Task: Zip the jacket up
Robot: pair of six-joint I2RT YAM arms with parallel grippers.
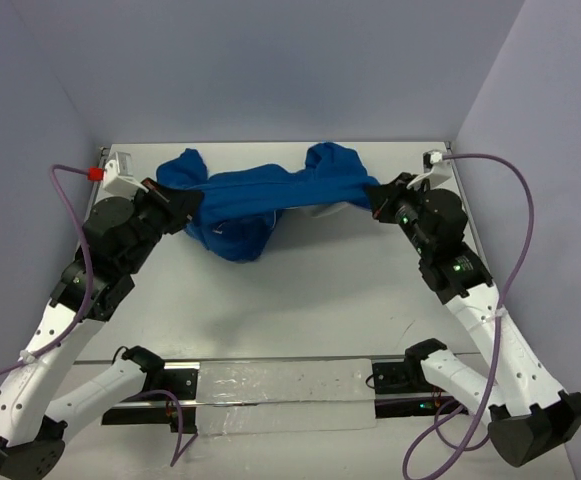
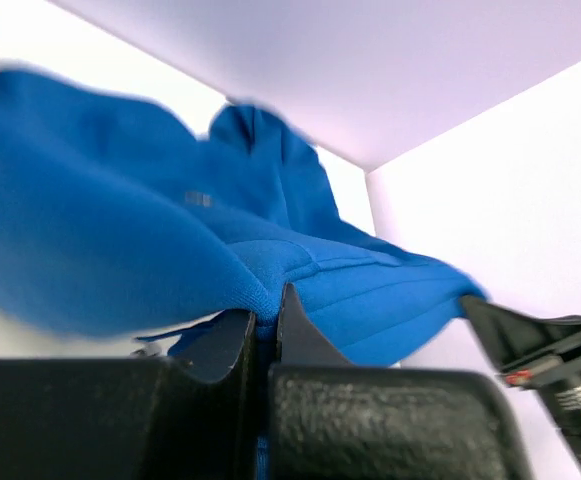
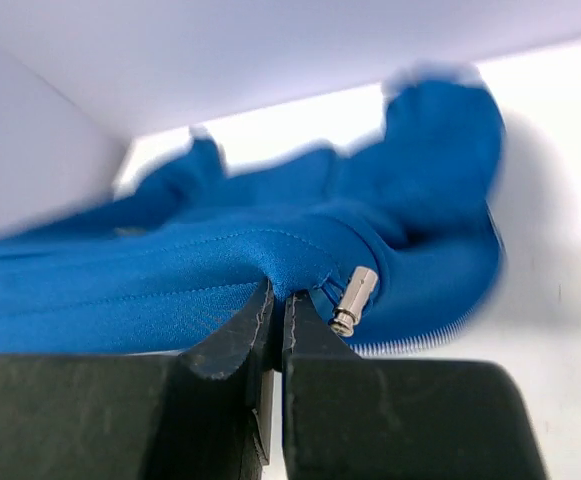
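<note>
Jacket (image 1: 260, 200), one only, stretches between the left fingers (image 2: 220, 350) and right fingers (image 3: 232, 340), both pairs clamped on its fabric.

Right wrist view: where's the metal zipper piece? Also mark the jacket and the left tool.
metal zipper piece (image 3: 354, 298), right wrist view, middle of the silver barrel.
jacket (image 1: 260, 198), top external view, stretched blue middle span.
left tool (image 2: 267, 322), left wrist view, between the fingertips pinching blue fabric.
</note>
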